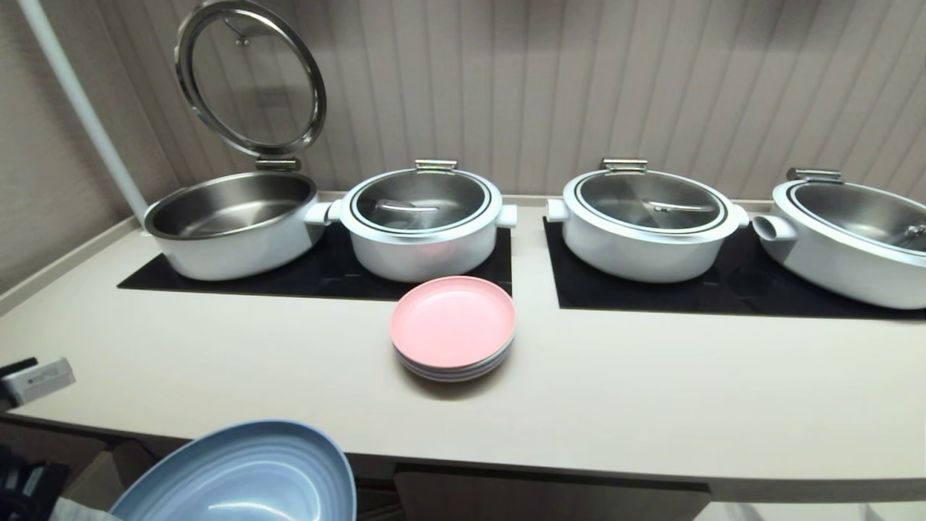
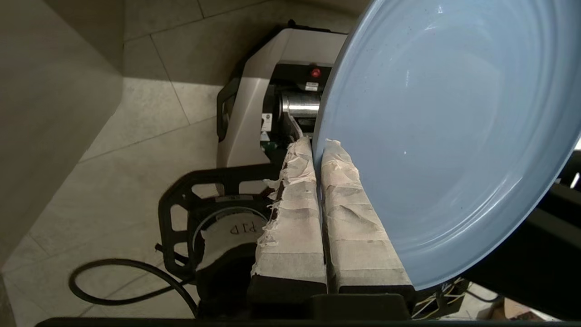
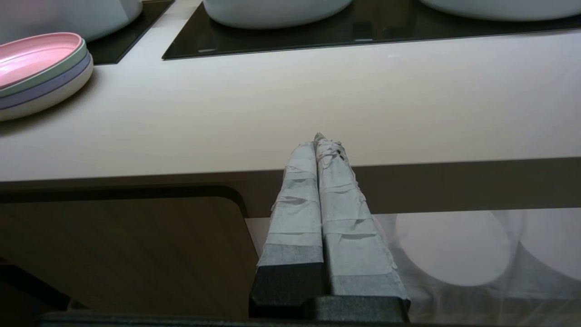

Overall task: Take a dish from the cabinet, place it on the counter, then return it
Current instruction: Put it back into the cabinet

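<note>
The left gripper (image 2: pixel 317 147) is clamped on the rim of the round light-blue plastic plate (image 2: pixel 445 131); it should be levelled before being lowered onto the cream-beige worktop (image 1: pixel 651 376).

Dish (image 1: pixel 242 474): round, shallow, plain light-blue plate, raised rim; tilted, held off counter (image 1: pixel 615 391), below its front edge toward left end, rim pinched in left gripper (image 2: pixel 317 147); counter: long, smooth cream-beige top, rounded front edge, inset black panels.
</note>
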